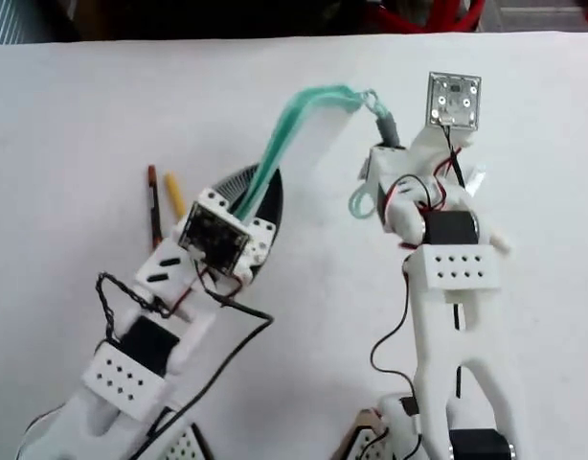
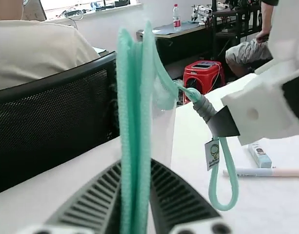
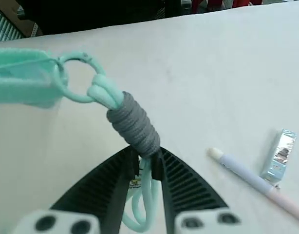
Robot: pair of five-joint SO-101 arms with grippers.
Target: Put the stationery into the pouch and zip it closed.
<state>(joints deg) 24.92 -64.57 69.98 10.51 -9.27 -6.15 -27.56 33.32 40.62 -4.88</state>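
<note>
Two-point hold on clear mint-zippered pouch (image 1: 313, 132), mid-table: clamped along zipper edge by left gripper (image 2: 135, 168), at grey-wrapped pull cord (image 3: 135, 127) by right gripper (image 3: 145, 155). Left of pouch: brown pencil (image 1: 154, 206), yellow pen (image 1: 174, 195). Near right gripper: pale pen (image 3: 256, 183), small packet (image 3: 278, 156).

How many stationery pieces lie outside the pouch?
4: a brown pencil and a yellow stick beside the left arm; a pale pen and a small blue packet near the right tool. Others may be hidden.
</note>
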